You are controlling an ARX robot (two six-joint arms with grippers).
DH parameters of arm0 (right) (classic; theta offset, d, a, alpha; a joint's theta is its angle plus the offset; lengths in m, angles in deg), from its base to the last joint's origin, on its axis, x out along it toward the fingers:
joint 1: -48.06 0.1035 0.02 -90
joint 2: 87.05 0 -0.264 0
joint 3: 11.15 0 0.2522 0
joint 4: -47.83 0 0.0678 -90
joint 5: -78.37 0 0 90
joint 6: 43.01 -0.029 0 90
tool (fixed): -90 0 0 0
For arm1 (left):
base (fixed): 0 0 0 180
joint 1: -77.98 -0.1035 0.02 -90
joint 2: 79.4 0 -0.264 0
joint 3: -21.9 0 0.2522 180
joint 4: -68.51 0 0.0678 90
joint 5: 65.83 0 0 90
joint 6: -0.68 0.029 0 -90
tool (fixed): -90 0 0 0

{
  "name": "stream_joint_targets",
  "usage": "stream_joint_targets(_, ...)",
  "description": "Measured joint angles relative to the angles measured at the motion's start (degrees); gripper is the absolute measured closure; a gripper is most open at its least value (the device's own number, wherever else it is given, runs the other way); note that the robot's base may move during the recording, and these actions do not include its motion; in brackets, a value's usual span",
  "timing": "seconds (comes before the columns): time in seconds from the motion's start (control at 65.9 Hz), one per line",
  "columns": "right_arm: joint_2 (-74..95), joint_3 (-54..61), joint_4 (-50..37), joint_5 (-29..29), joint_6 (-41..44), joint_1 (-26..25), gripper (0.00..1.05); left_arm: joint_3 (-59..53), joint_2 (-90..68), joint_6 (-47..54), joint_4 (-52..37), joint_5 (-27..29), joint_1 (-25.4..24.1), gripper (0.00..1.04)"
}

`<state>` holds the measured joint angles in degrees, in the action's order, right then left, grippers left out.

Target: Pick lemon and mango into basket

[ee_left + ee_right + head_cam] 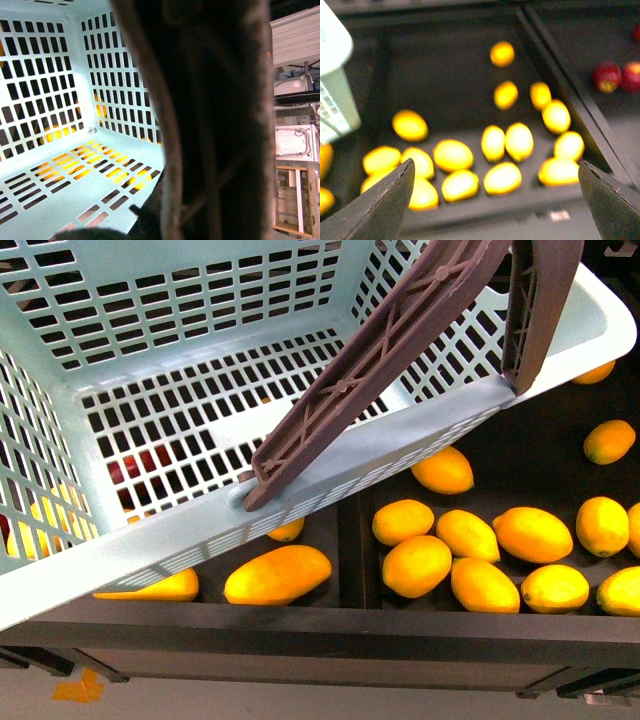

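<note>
The turquoise basket (400, 445) hangs tilted over the left part of a dark bin, with nothing inside it. Its brown-grey handles (380, 350) stand raised. My left gripper is shut on the basket; a blurred dark handle (210, 125) fills the left wrist view and hides the fingers. Several lemons (416, 565) lie in the bin's right compartment. My right gripper (495, 200) hovers open above the lemons (502, 177), with nothing between its fingers (375, 210). Dark red fruit (140, 465), perhaps the mango, shows through the basket's floor slots, too hidden to tell.
Longer yellow mangoes (278, 575) lie in the left compartment, partly under the basket. A dark divider (355, 550) separates them from the lemons. A few red fruits (607, 77) sit in a neighbouring compartment past another divider. The bin's front rim (320, 625) runs along the bottom.
</note>
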<state>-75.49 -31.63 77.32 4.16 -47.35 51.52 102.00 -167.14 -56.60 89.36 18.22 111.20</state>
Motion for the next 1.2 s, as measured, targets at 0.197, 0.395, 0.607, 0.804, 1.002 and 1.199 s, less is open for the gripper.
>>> stream_joint_targets(0.197,19.45,0.59,-17.81,-4.2,3.98,-6.38,0.09,-0.04,0.09,0.35,0.0,-0.04,0.02,1.0)
stream_joint_targets(0.395,52.76,-1.68,-47.52,-10.1,13.84,-11.56,0.09,-0.04,0.11,0.35,0.0,0.02,0.0,1.0)
stream_joint_targets(0.607,85.96,-11.37,-63.84,-14.34,17.81,-12.85,0.09,-0.07,0.11,0.44,0.0,-0.02,0.02,1.0)
stream_joint_targets(0.804,103.93,-17.05,-75.91,-16.37,21.42,-11.41,0.09,-0.07,0.11,0.44,0.0,-0.04,0.02,1.0)
stream_joint_targets(1.002,114.09,-24.04,-77.55,-17.31,24.65,-9.16,0.09,-0.07,0.11,0.44,0.0,-0.04,0.0,1.0)
stream_joint_targets(1.199,119.89,-30.38,-76.61,-18.93,26.03,-5.95,0.09,-0.07,0.11,0.44,0.0,-0.04,0.02,1.0)
